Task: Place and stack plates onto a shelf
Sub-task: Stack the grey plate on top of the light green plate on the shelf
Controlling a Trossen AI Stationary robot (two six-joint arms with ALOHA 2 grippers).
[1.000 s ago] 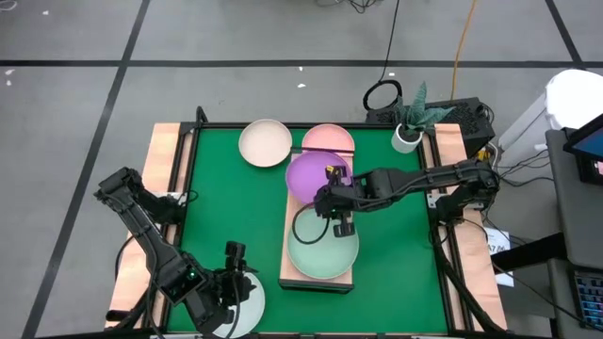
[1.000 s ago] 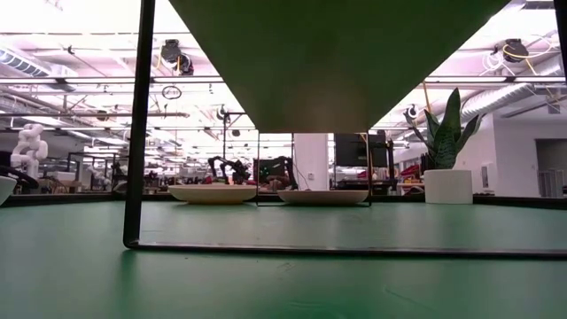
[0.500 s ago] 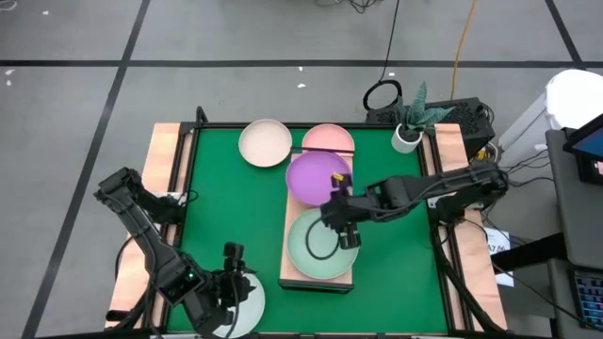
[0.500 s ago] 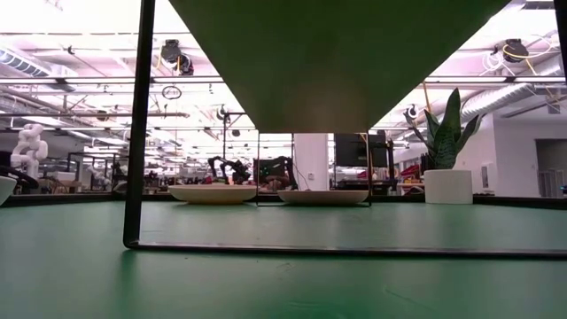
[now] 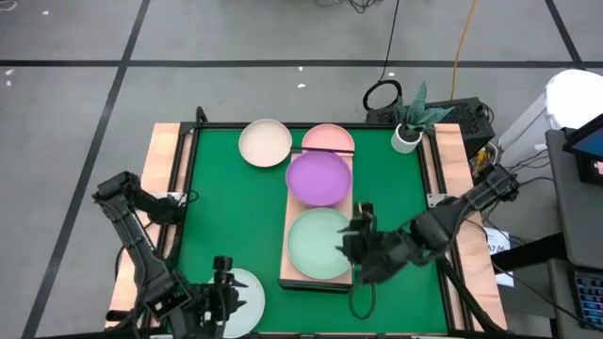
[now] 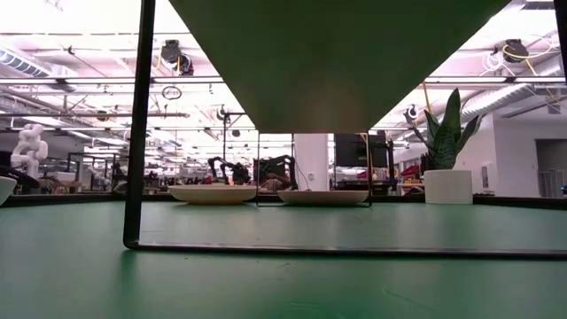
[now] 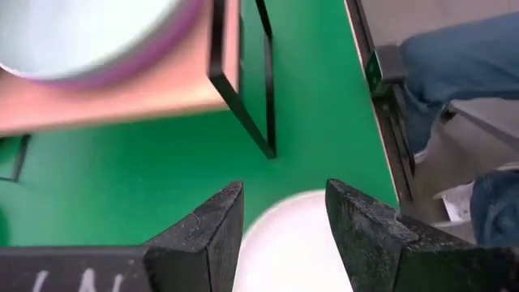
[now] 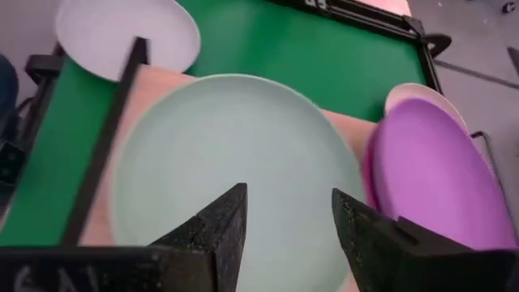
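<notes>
Right pincer (image 5: 356, 247), fingers apart and empty, hovers at the right edge of the mint plate (image 5: 318, 243), which lies on the near end of the shelf (image 5: 292, 268). Left pincer (image 5: 223, 299), fingers apart, hangs over a white plate (image 5: 247, 297) at the desk's (image 5: 226, 207) near left corner. Farther along the shelf sits a purple plate (image 5: 318, 177). Beyond it, a pink plate (image 5: 328, 138) and a cream plate (image 5: 265, 142) lie on the desk.
</notes>
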